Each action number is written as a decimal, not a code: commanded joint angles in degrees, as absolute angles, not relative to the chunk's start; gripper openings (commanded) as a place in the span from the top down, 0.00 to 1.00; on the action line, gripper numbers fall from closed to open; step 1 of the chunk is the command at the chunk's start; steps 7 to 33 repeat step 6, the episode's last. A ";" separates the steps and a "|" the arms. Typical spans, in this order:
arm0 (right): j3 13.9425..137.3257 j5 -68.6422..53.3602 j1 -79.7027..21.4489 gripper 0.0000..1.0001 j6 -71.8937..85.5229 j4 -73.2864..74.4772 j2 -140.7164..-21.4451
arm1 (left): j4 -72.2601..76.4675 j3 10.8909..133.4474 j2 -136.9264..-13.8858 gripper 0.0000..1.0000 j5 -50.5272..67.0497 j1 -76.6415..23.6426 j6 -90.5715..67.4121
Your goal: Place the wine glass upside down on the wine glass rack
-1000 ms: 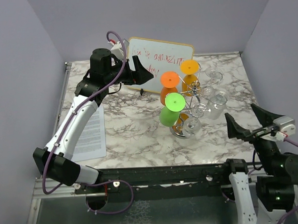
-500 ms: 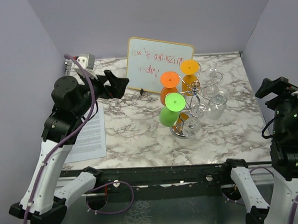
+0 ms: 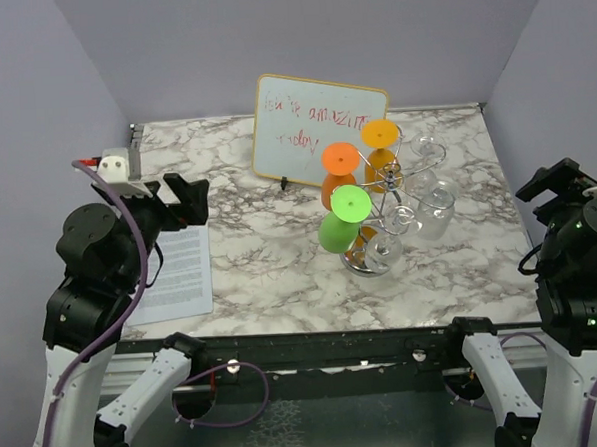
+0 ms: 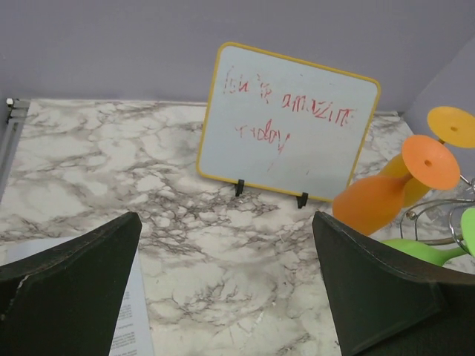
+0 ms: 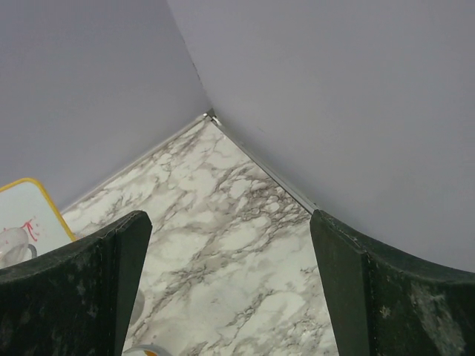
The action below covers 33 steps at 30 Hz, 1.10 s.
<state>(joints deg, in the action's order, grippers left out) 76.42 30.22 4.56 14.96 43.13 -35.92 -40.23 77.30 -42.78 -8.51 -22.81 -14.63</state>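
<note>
The silver wire wine glass rack (image 3: 393, 217) stands right of the table's middle on its round shiny base. Several wine glasses hang on it upside down: an orange one (image 3: 339, 171), a yellow-orange one (image 3: 380, 147), a green one (image 3: 339, 221) and clear ones (image 3: 434, 212). My left gripper (image 3: 183, 197) is open and empty, raised over the left side, far from the rack. Its wrist view (image 4: 230, 297) shows the orange glass (image 4: 386, 194) and the green glass (image 4: 434, 248) at the right edge. My right gripper (image 3: 557, 180) is open and empty, raised at the right edge; in its wrist view (image 5: 230, 289) it faces the far right corner.
A yellow-framed whiteboard (image 3: 319, 127) with red writing stands behind the rack and also shows in the left wrist view (image 4: 286, 122). A printed paper sheet (image 3: 181, 275) lies at the left front. Purple walls close in the marble table (image 3: 270, 245) on three sides.
My left arm has pulled back from beside the whiteboard to the near left and risen. My right arm has turned toward the far right corner. The rack and glasses have not moved.
</note>
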 commanded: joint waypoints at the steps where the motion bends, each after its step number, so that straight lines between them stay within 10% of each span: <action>1: 75.05 32.34 4.31 0.06 14.50 42.79 -35.61 | -42.65 79.44 -41.08 0.01 -13.90 -22.41 -11.06; 33: 74.45 31.38 4.29 0.06 14.61 42.87 -35.92 | -42.63 78.52 -40.41 0.01 -15.44 -22.40 -12.02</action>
